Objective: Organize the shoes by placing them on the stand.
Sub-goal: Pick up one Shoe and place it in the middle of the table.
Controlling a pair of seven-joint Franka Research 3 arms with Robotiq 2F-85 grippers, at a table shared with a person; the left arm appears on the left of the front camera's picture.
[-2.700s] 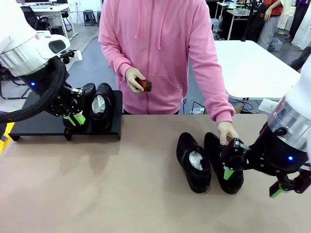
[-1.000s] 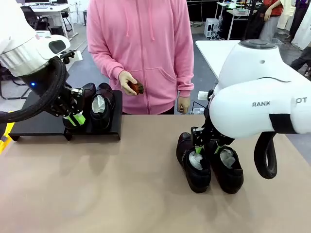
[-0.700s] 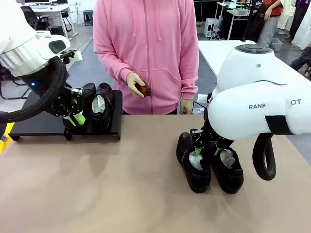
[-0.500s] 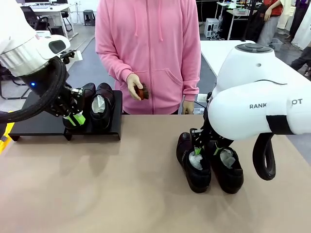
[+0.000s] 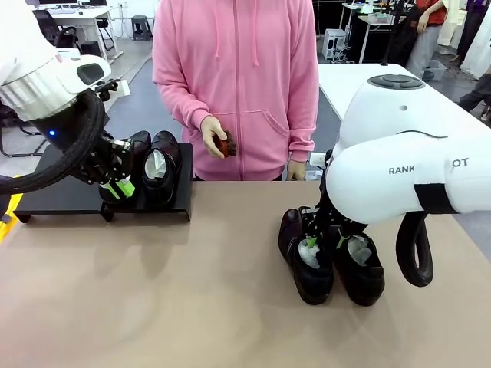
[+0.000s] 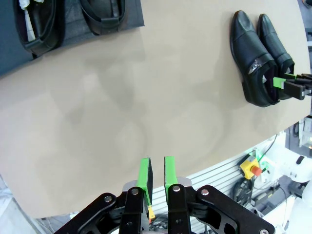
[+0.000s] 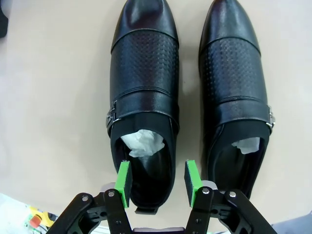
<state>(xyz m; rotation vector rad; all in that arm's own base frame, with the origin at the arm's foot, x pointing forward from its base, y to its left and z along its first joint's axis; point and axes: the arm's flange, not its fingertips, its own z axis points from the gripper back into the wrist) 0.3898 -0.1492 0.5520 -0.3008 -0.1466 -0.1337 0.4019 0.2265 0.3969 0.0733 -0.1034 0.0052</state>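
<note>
Right wrist view: the right claw (image 7: 158, 183) straddles a shoe's (image 7: 143, 97) heel, open; left claw (image 6: 156, 174) nearly closed, empty.

- Two glossy black dress shoes are seen from above, laid side by side on the tan tabletop (image 7: 58, 87), toes toward the top of the picture.
- The left shoe (image 7: 144, 73) is marked by a perforated band over the instep and a small metal buckle on its left side; crumpled white paper (image 7: 142, 142) is stuffed in its opening.
- The right shoe (image 7: 233, 73) is given the same band, a buckle at its right edge, and white paper (image 7: 248, 144) inside.
- The right gripper (image 7: 157, 176) is held over the left shoe's heel, its green pads (image 7: 124, 179) spread apart on either side of the heel opening.
</note>
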